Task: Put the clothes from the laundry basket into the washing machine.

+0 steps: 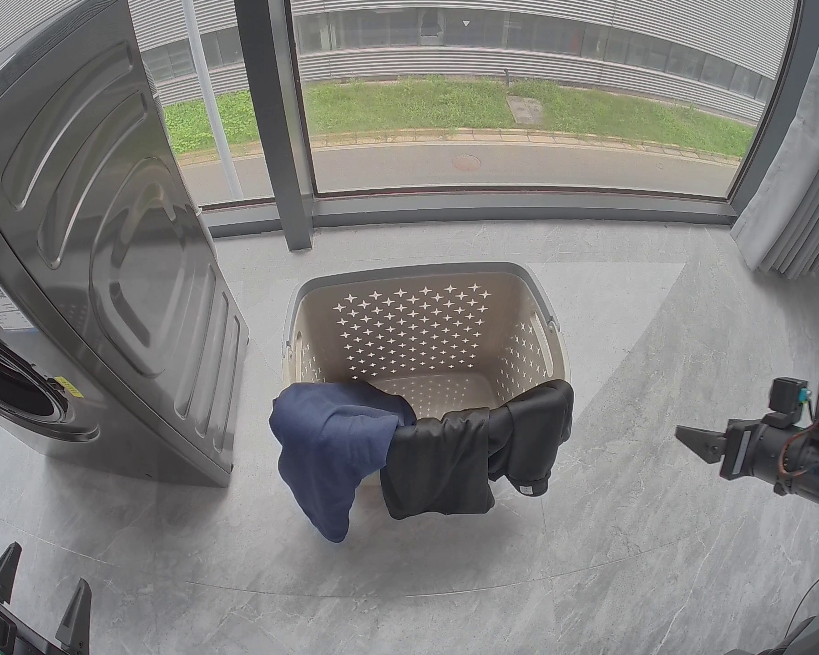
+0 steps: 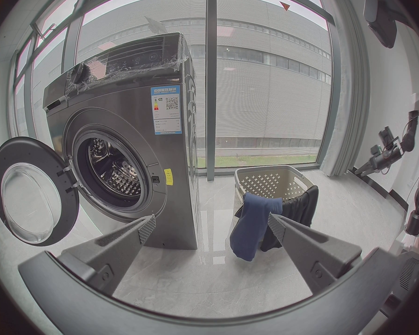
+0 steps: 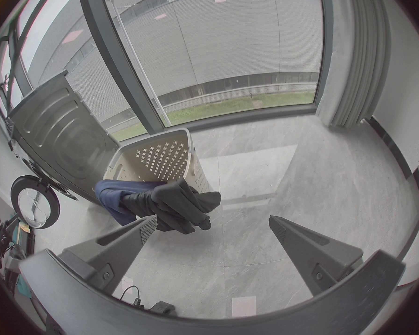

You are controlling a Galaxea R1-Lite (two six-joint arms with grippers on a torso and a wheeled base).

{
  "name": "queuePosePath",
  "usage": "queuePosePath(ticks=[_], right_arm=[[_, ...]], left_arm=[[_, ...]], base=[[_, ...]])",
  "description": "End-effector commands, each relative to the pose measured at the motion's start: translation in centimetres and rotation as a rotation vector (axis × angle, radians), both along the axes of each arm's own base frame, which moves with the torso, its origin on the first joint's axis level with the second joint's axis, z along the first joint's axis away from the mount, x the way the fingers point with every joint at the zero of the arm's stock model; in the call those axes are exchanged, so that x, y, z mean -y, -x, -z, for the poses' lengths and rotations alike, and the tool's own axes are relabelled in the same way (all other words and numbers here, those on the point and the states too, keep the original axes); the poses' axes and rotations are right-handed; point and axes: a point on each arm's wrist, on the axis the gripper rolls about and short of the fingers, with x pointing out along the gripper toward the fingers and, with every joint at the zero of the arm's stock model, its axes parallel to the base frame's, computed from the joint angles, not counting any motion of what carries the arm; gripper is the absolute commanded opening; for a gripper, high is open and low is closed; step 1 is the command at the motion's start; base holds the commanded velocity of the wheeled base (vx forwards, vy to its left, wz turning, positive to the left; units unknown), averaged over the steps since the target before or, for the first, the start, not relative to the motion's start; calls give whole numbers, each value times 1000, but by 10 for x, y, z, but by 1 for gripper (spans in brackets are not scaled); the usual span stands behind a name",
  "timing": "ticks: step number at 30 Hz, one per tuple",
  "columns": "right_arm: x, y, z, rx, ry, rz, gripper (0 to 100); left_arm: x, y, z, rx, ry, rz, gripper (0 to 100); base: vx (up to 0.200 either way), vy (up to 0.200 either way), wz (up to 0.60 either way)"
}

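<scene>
Left pincer (image 2: 212, 220) and right pincer (image 3: 212, 222) both gaped empty; first grab looked due, clothes (image 1: 337, 448) draped over basket (image 1: 419, 273) rim.

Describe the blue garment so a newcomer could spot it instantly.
Beside the washing machine stands a beige laundry basket. Two garments hang over its near rim. The blue garment is the one on the machine's side, next to a black garment.
</scene>
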Motion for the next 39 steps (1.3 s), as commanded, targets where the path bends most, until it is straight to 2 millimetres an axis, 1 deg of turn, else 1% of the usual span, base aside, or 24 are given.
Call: queuePosePath(ticks=[1, 5, 9, 14, 20, 22, 25, 26, 28, 29, 31, 37, 38, 39], right_arm=[[-35, -60, 44, -140, 20, -71, 100], [-52, -79, 49, -132, 50, -65, 100], [-70, -92, 55, -125, 49, -99, 100], [-80, -109, 66, -138, 53, -113, 100], [-93, -113, 71, -144, 58, -145, 100], [-100, -119, 76, -146, 60, -159, 100], [-106, -121, 84, -163, 65, -172, 100], [-106, -121, 84, -163, 65, -172, 100], [-112, -126, 90, -161, 61, -180, 100], [-112, -126, 90, -161, 61, -180, 100], [-115, -132, 97, -163, 61, -181, 100], [-119, -141, 102, -156, 57, -179, 100], [-122, -148, 103, -143, 46, -176, 100], [-122, -150, 104, -140, 45, -176, 100]], left_arm=[[0, 0, 5, 0, 0, -1, 100], [0, 0, 5, 0, -2, -1, 100], [0, 0, 5, 0, -2, -1, 100], [0, 0, 5, 0, 0, -1, 100], [0, 0, 5, 0, 1, -1, 100], [0, 0, 5, 0, 1, 1, 100], [0, 0, 5, 0, 1, -1, 100], [0, 0, 5, 0, 1, -1, 100], [0, 0, 5, 0, 1, 1, 100], [0, 0, 5, 0, 1, 1, 100], [0, 0, 5, 2, 1, 1, 100], [0, 0, 5, 0, 1, 1, 100], [0, 0, 5, 0, 1, 1, 100], [0, 0, 5, 0, 1, 1, 100]], base=[[0, 0, 0], [0, 0, 0], [0, 0, 0], [0, 0, 0], [0, 0, 0], [0, 0, 0], [0, 0, 0], [0, 0, 0], [0, 0, 0], [0, 0, 0], [0, 0, 0], [0, 0, 0], [0, 0, 0], [0, 0, 0]])
